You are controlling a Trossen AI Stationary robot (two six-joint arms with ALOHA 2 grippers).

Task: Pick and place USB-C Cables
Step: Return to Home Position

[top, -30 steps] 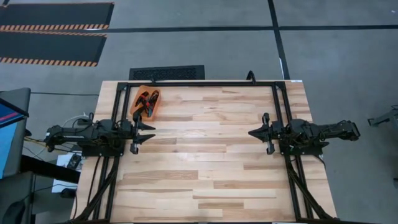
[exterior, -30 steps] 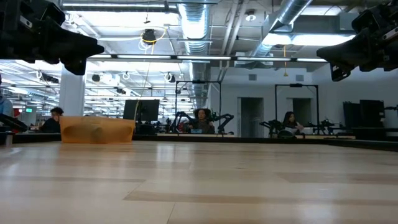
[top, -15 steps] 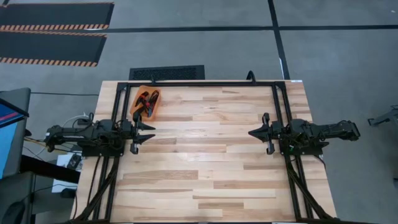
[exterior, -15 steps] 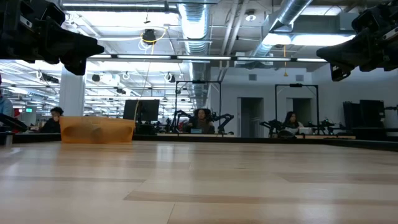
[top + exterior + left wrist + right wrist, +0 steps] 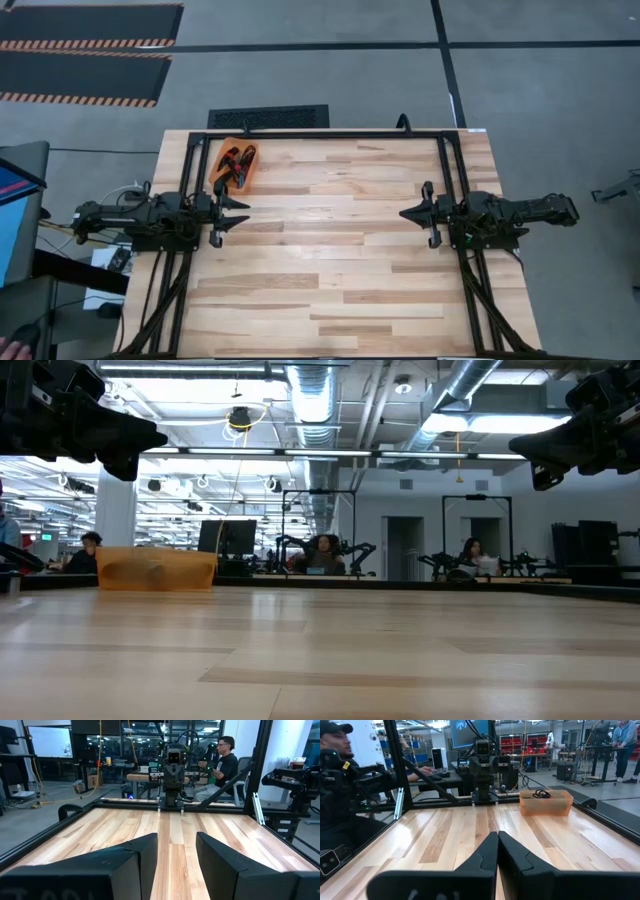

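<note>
Tools [image 5: 246,212] [image 5: 403,213] unmoved, cables [image 5: 236,162] tangled indistinctly in bin [image 5: 252,178]

background seated person [image 5: 472,552] shifted slightly sideways (seen in low view)

No word, brand, number or label is coming through legibly in any view. In the left wrist view a pale board [image 5: 48,742] in the room beyond the counter is carrying faint marks that are too small to read. In the right wrist view a blue screen [image 5: 465,730] past the counter's far edge is showing a white shape that is not resolving into letters. On the floor beyond the counter's far left corner, dark mats [image 5: 85,75] are showing orange-and-black warning stripes along their edges, with no wording.
</note>
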